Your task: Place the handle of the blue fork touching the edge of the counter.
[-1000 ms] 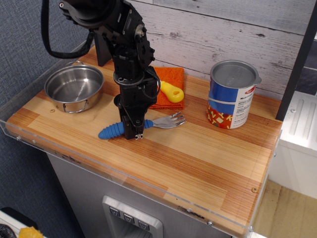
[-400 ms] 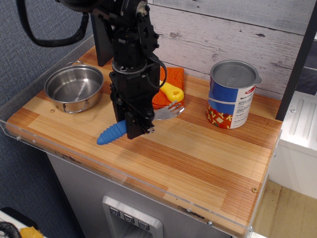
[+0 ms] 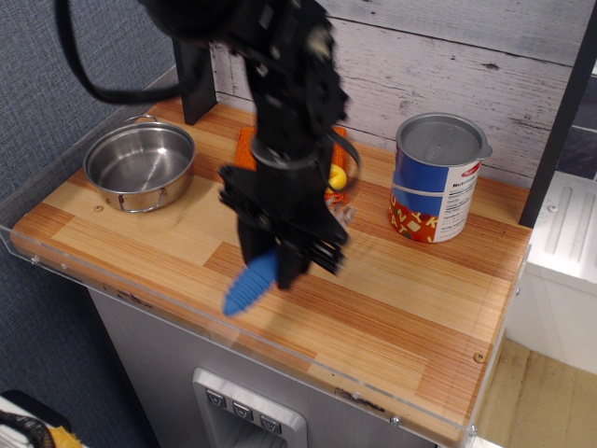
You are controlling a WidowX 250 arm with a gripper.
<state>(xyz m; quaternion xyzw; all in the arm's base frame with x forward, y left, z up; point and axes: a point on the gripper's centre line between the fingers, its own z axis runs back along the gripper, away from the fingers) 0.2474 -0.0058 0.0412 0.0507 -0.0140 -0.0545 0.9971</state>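
Note:
My gripper [image 3: 280, 271] is shut on the blue fork, holding it in the air above the front middle of the wooden counter [image 3: 392, 308]. The ribbed blue handle [image 3: 248, 286] points down and to the front left, its tip hanging just above the counter's front acrylic edge. The fork's silver tines [image 3: 343, 215] show faintly behind the gripper, pointing back right. The arm is motion-blurred.
A steel pot [image 3: 140, 164] sits at the back left. A blue and white can [image 3: 438, 177] stands at the back right. An orange cloth [image 3: 250, 142] with a yellow-handled knife [image 3: 338, 175] lies behind the arm by the wall.
The gripper lifted the fork off the counter and carried it forward and right toward the front edge. The handle now tilts downward.

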